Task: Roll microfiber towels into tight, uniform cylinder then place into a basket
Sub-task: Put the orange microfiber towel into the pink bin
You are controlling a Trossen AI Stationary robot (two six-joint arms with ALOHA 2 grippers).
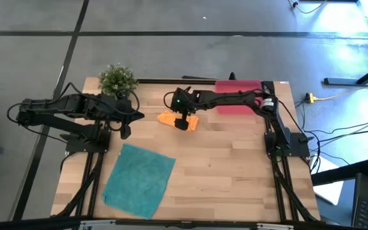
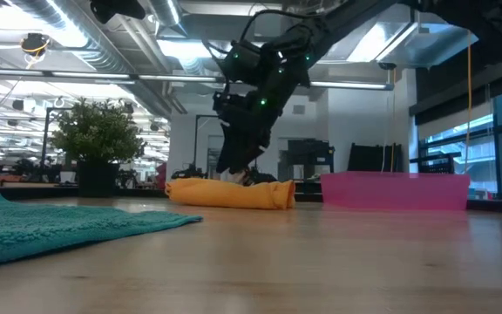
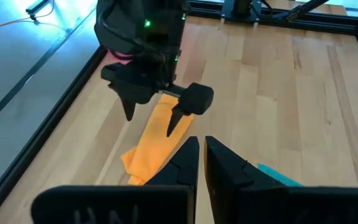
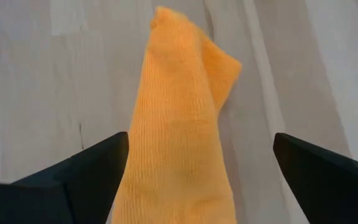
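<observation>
Right gripper [image 4: 197,180] points down over the rolled orange towel [image 1: 177,119], jaws wide astride it; left gripper [image 3: 201,165] nearly closed, empty, by the plant [image 1: 117,80].

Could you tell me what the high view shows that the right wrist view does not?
Only the high view shows the flat teal towel, the pink basket, the small green plant, and the left gripper, shut near the plant. Only the right wrist view shows the open right gripper close up, its fingers straddling the cloth without touching it. Both show the rolled orange towel lying on the wooden table.
</observation>
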